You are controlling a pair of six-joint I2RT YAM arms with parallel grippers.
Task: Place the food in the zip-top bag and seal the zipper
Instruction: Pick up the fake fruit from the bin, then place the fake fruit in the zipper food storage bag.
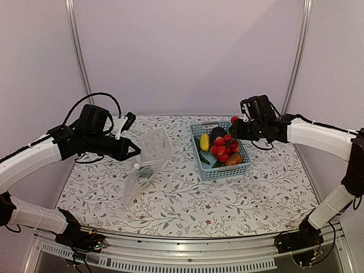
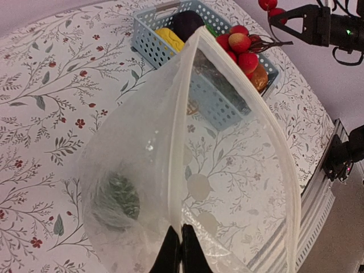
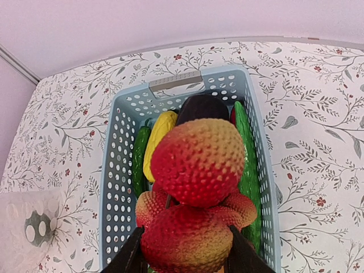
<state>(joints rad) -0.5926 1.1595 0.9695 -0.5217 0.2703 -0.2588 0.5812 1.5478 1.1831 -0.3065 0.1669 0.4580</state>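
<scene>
The zip-top bag (image 1: pixel 147 165) hangs open, its lower end on the table, with a green piece (image 2: pixel 118 196) inside. My left gripper (image 1: pixel 135 150) is shut on the bag's mouth edge (image 2: pixel 181 170); in the left wrist view its fingertips (image 2: pixel 181 250) pinch the zipper strip. My right gripper (image 1: pixel 234 127) is shut on a cluster of red round pieces (image 3: pixel 196 170) and holds it above the basket's far end. The rest of the food lies in the light-blue basket (image 3: pixel 116 170): a yellow piece (image 3: pixel 159 136), a dark eggplant (image 3: pixel 200 107), green cucumbers (image 3: pixel 140 159), red pieces (image 1: pixel 223 149) and a brown potato (image 1: pixel 234 160).
The basket (image 1: pixel 196 129) stands right of centre on the flower-patterned table (image 1: pixel 187 199). The bag shows at the lower left of the right wrist view (image 3: pixel 28 227). Metal frame posts (image 1: pixel 296 57) rise at the back corners.
</scene>
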